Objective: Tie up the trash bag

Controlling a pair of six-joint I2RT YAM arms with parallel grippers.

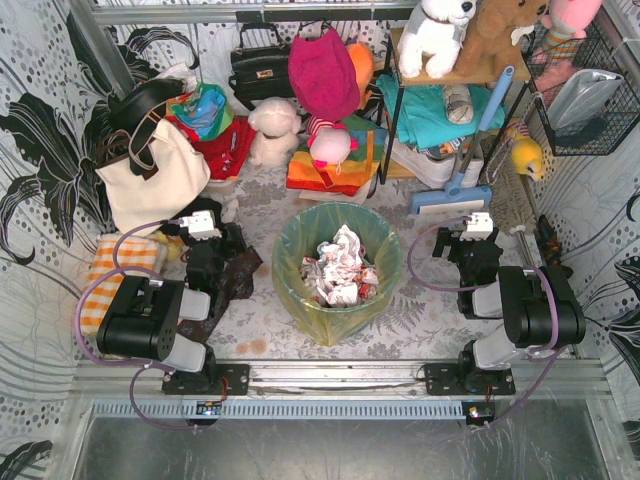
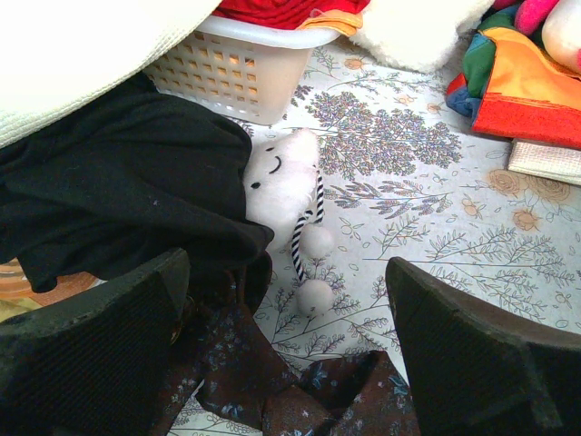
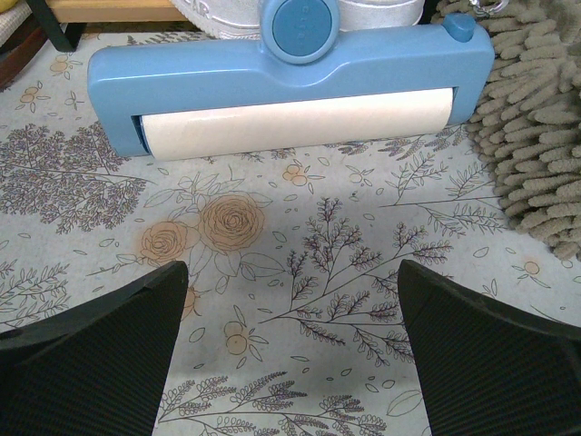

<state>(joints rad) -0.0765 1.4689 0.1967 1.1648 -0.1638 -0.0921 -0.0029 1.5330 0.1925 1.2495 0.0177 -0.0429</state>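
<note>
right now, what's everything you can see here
trash bag: 1, yellow, lining the bucket, untied
bucket: 1, teal, centre
paper: 1 wad, white-red, in the bag
tote: 1, cream, back left
handbag: 1, black, back
roller: 1, blue, right of bucket
plushes: several, white, brown, pink, yellow, back
basket: 1, white, by the tote
fabrics: several, mixed colours, back
cloth: 1, dark floral, left of bucket
left gripper: 1, black, open, over the cloth
right gripper: 1, black, open, facing the roller
</note>
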